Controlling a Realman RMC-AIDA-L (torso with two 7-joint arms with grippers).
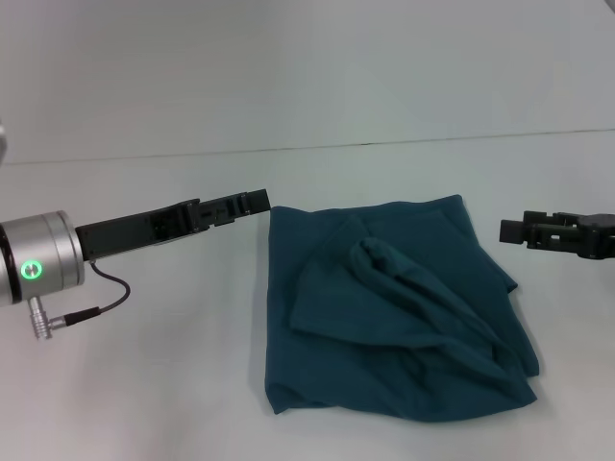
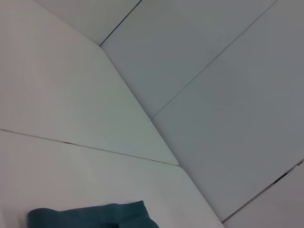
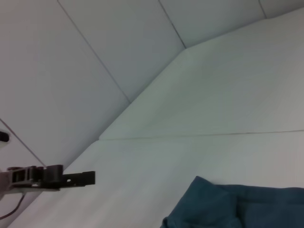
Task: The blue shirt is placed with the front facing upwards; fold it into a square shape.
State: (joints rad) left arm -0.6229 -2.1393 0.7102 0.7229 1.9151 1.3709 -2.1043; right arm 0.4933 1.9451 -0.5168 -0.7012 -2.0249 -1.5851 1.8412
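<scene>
A roughly square, rumpled blue shirt (image 1: 394,307) lies on the white desk (image 1: 144,384). The left gripper (image 1: 258,202) and right gripper (image 1: 509,230) hover beside it, empty; whether their fingers are open, I cannot tell. Loose top folds could slide apart if nudged.

This looks like a bare robot test cell in a lab rather than a home: a plain white table (image 1: 144,384) fills the head view from nine o'clock to three, and flat white wall panels (image 2: 223,95) with thin dark seams close it off at twelve. The wrist views show more of those seamed white panels and tabletop.
</scene>
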